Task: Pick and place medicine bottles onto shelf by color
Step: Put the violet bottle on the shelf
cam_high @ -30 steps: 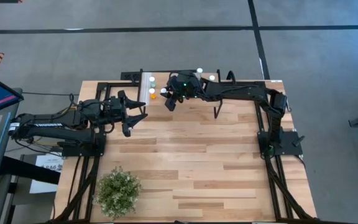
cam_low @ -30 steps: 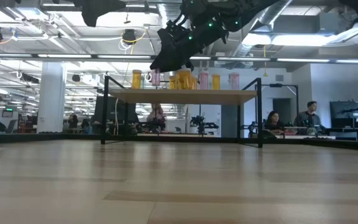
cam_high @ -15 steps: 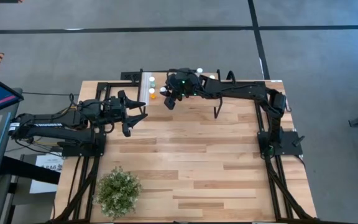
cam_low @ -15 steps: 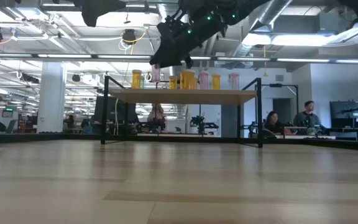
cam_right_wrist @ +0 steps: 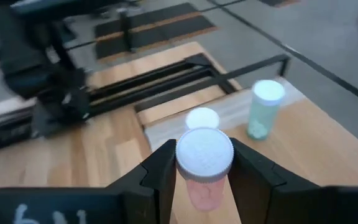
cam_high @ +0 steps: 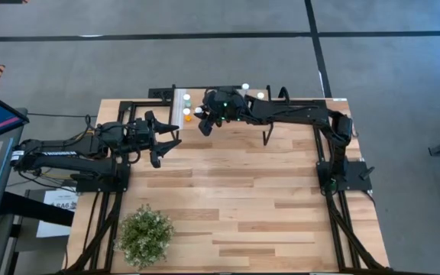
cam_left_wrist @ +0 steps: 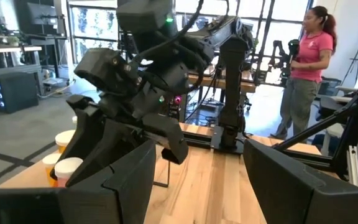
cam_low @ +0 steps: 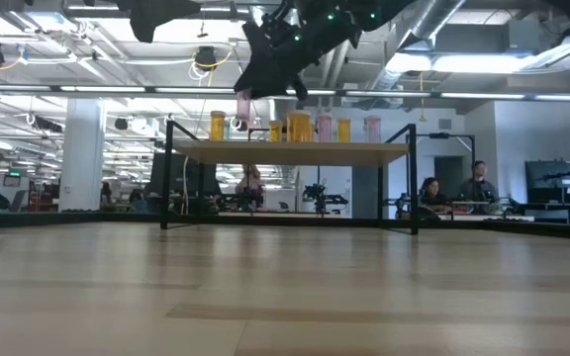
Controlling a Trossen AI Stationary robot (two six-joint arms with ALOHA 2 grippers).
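Note:
My right gripper [cam_high: 204,124] hovers over the left end of the shelf [cam_low: 290,151], shut on a pink medicine bottle [cam_low: 242,107] with a white cap. In the right wrist view, a teal bottle [cam_right_wrist: 264,109] and another white-capped bottle [cam_right_wrist: 202,118] stand upright on the shelf [cam_right_wrist: 303,155] beyond the held one. More orange and pink bottles [cam_low: 323,128] stand in a row on the shelf. My left gripper [cam_high: 166,139] waits open above the table's left side. My right gripper pinches the pink bottle between its two fingers at its upper end, by the white cap [cam_right_wrist: 204,152]. The fingers [cam_right_wrist: 160,171] come from above, slanting down toward the table's left. The bottle is lifted clear, and its pink body [cam_low: 242,109] hangs below the fingertips.
The shelf stands on thin black legs [cam_low: 166,178] at the table's far edge. A green bushy plant [cam_high: 145,235] sits at the near left corner. Bare wooden tabletop [cam_high: 243,191] lies between. People [cam_left_wrist: 303,68] are in the room beyond the table.
My right gripper has risen and moved a little toward the table's left, staying shut. It has carried the pink bottle up above the row of bottles on the shelf.

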